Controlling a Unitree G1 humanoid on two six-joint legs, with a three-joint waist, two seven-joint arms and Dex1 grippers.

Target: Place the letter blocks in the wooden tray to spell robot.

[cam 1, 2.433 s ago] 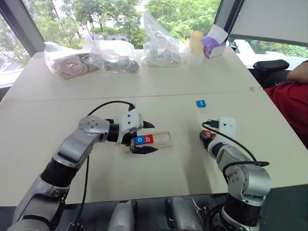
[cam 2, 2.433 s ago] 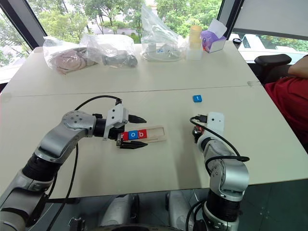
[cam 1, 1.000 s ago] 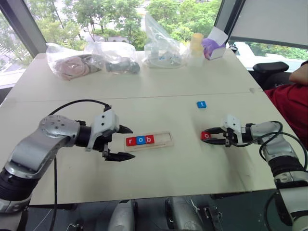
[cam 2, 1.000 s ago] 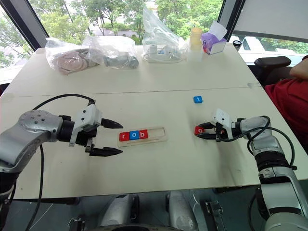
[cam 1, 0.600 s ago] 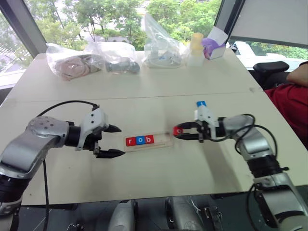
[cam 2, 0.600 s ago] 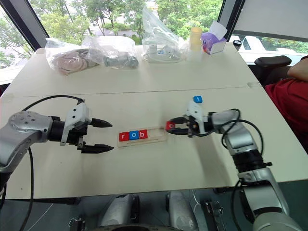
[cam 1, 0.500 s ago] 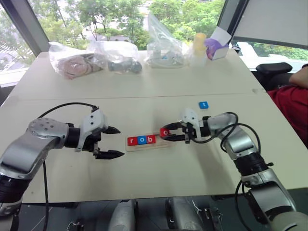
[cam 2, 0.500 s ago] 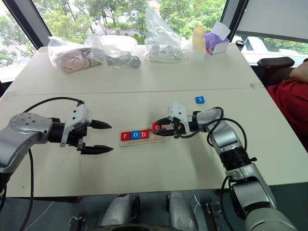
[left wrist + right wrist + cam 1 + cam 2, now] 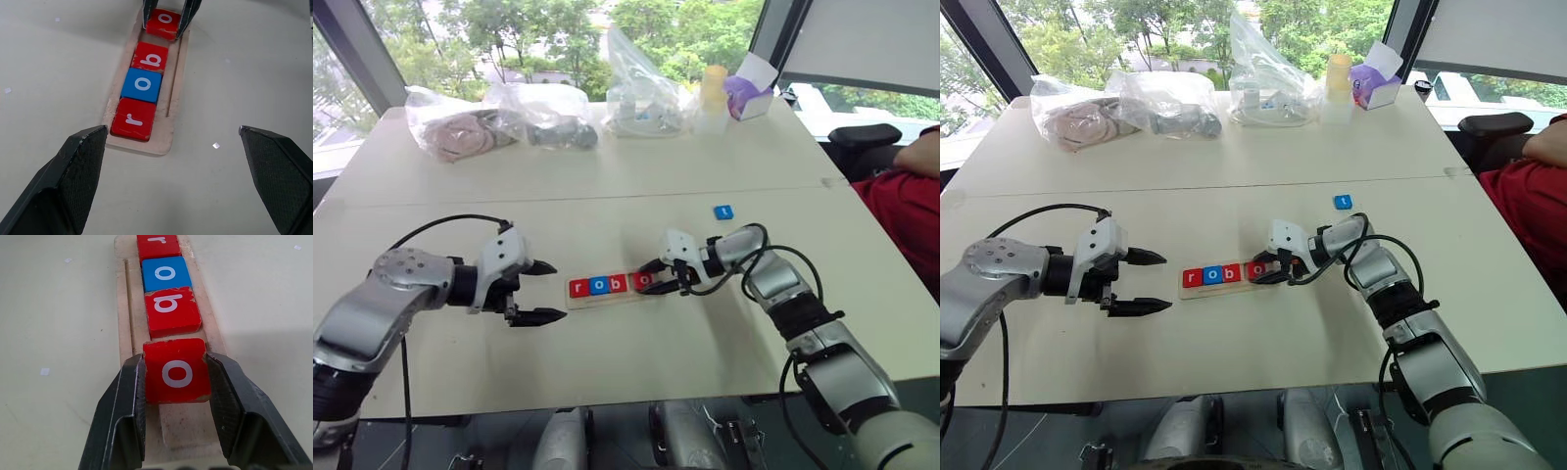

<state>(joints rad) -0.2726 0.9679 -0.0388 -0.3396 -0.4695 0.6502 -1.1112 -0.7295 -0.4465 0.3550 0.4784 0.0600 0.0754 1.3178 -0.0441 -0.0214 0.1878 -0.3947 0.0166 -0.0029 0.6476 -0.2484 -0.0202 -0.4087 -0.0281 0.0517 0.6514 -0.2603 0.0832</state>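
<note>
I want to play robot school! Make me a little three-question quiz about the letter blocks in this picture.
1. True or false: the right gripper is shut on a red o block.
2. Which block lies on the table, outside the wooden tray? A) blue t block B) red r block C) red b block
3. Fill in: the left gripper is ____ and holds nothing.

Key: 1 true; 2 A; 3 open.

wooden tray [image 9: 658, 291] holding r, o, b, red o [image 9: 177, 370], blue t [image 9: 722, 211] apart
</note>
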